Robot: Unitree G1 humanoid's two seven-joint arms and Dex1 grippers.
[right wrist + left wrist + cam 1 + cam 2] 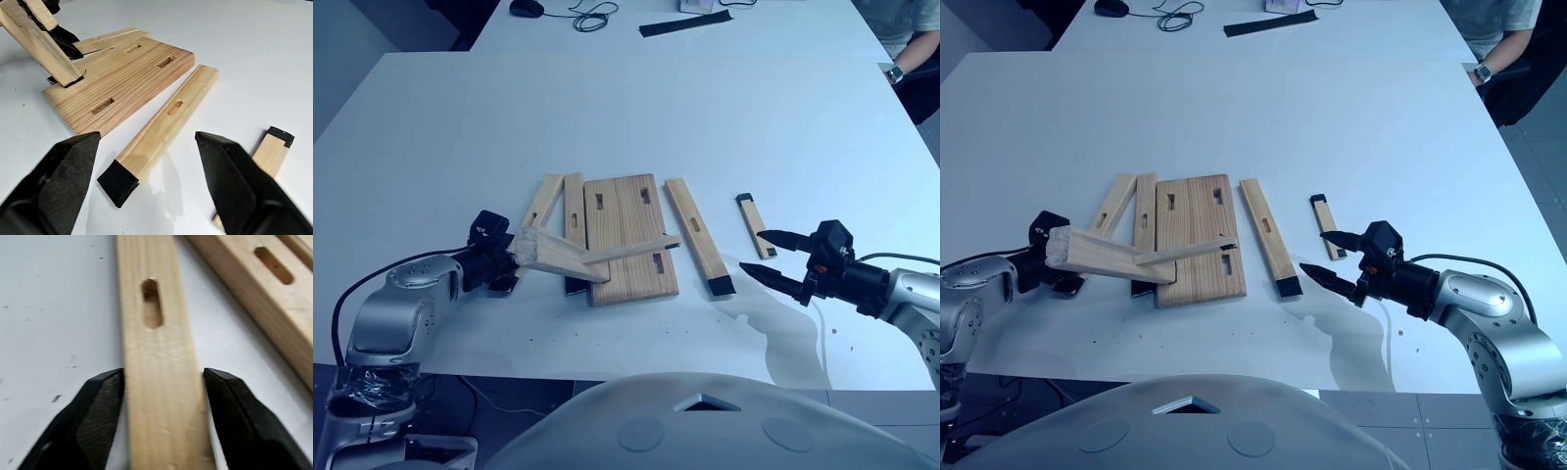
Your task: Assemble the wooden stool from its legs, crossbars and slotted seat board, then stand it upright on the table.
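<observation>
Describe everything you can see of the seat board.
The seat board is a rectangle of pale wood with lengthwise grain, lying flat on the table. Three slots show in its top. The near left corner is covered by the end of a standing leg, which seems to touch it there. A crossbar passes over it. One loose leg lies close along its left edge.
</observation>
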